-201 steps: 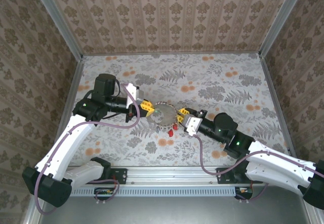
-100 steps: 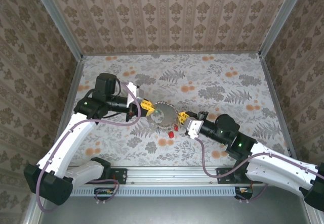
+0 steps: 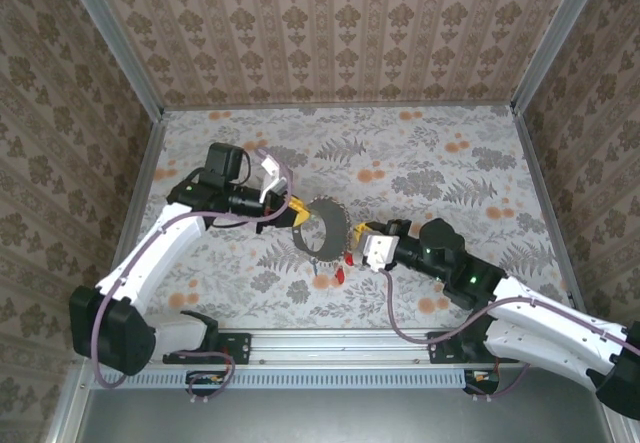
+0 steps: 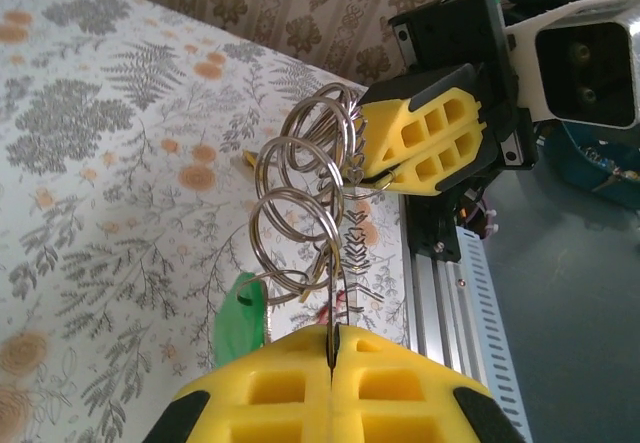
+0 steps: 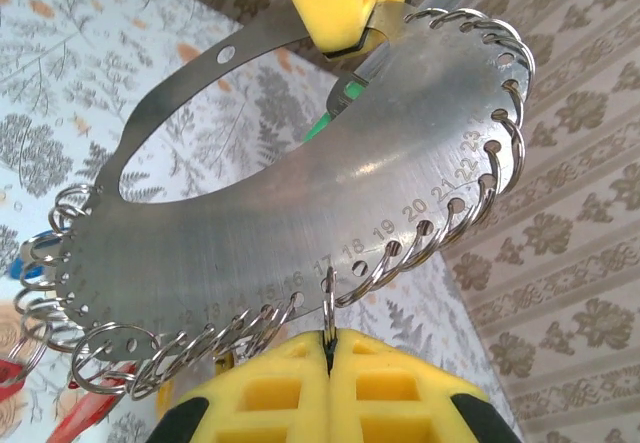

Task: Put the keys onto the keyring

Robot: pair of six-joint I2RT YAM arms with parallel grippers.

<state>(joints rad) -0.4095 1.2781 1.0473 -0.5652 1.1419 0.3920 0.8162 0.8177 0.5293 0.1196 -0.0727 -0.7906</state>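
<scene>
Now the keyring is seen lifted off the table, strung between the two arms near the middle of the workspace. It is shown as a flat metal plate with a large opening, numbered holes along its rim, and a small wire ring through most of the holes.

The left gripper is clamped on one edge of the plate. In the left wrist view its yellow fingers are pressed together on the thin metal, which is seen edge-on. The right gripper is closed as well, and what is pinched there is a single split ring on the opposite rim, beside the stamped 17.

So the plate's width is laid along the line from one gripper to the other, and the plate is tipped up on edge, not laid flat. The pinched ring stands straight out from the rim into the right fingertips, so the right arm is the one placed to work it, with the left serving as anchor.

A green key is hung close to the left gripper. Red keys are dangled from the lower rim, nearer the right.

No loose key is held by either gripper, so one grip would probably have to be given up before another key could be added.
</scene>
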